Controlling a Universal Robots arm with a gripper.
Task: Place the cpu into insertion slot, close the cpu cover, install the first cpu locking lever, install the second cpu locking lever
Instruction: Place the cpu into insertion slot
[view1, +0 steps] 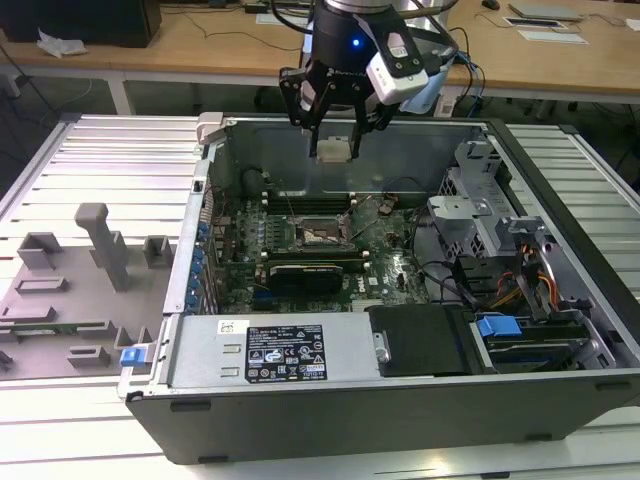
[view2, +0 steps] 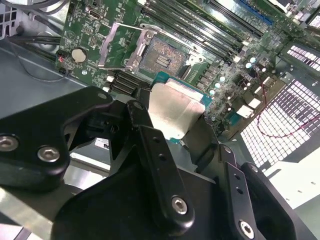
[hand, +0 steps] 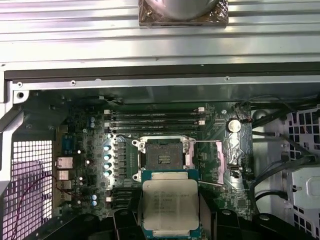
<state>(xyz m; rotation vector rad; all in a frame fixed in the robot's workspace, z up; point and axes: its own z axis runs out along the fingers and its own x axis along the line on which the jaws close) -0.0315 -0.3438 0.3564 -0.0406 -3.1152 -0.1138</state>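
Nearest the lens in the second wrist view, the black gripper (view2: 175, 120) is clamped on the cpu (view2: 172, 111). Its fingers (view2: 142, 122) press against opposite edges of the chip, whose dull silver top faces the camera. The chip hangs in the air, clear of the board, inside the opening of the computer case (view1: 400, 400). In the exterior view it is well above the board. Below it, on the green motherboard (hand: 80, 150), lies the insertion slot (hand: 163, 156), bare, with its dark rim and glinting centre uncovered. Just beside the slot the cpu cover (hand: 219, 162) stands swung open. Past the slot run the long memory slots (hand: 155, 117), then the far wall of the case. In the exterior view a wooden desk (view1: 200, 50) stands behind the case.
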